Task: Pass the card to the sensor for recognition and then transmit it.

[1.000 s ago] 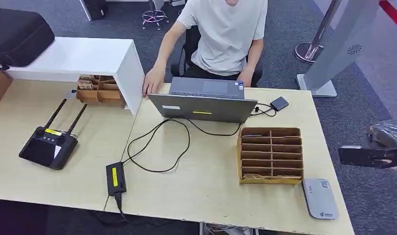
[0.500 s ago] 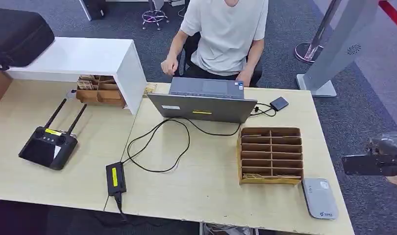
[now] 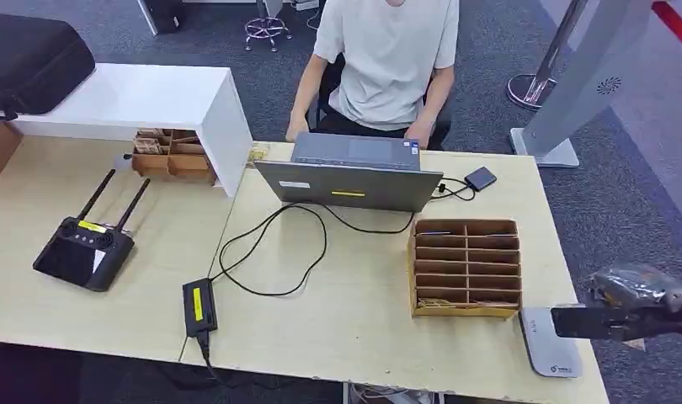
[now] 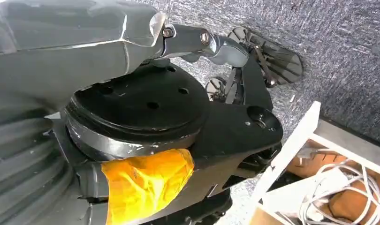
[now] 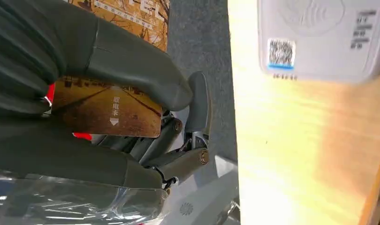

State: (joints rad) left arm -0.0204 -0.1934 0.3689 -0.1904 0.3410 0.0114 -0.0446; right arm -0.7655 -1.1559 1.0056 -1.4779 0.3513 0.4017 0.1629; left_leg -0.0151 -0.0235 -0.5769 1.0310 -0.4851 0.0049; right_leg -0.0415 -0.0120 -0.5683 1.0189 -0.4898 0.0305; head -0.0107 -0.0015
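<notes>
Brown, printed with a street scene, white characters and an arrow, the card (image 5: 108, 110) sits pinched flat between the right hand's (image 3: 636, 303) thumb and fingers (image 5: 132, 70), at 3 o'clock of the grey sensor (image 3: 546, 341) on the worktop (image 3: 354, 295).

The right hand (image 5: 85, 108) pinches a brown card (image 5: 108, 110) under its thumb, above grey carpet (image 5: 197, 42). Beside it lies the table (image 5: 296, 154) with a pale, slightly blurred sensor (image 5: 319, 37), apparently untouched.
</notes>
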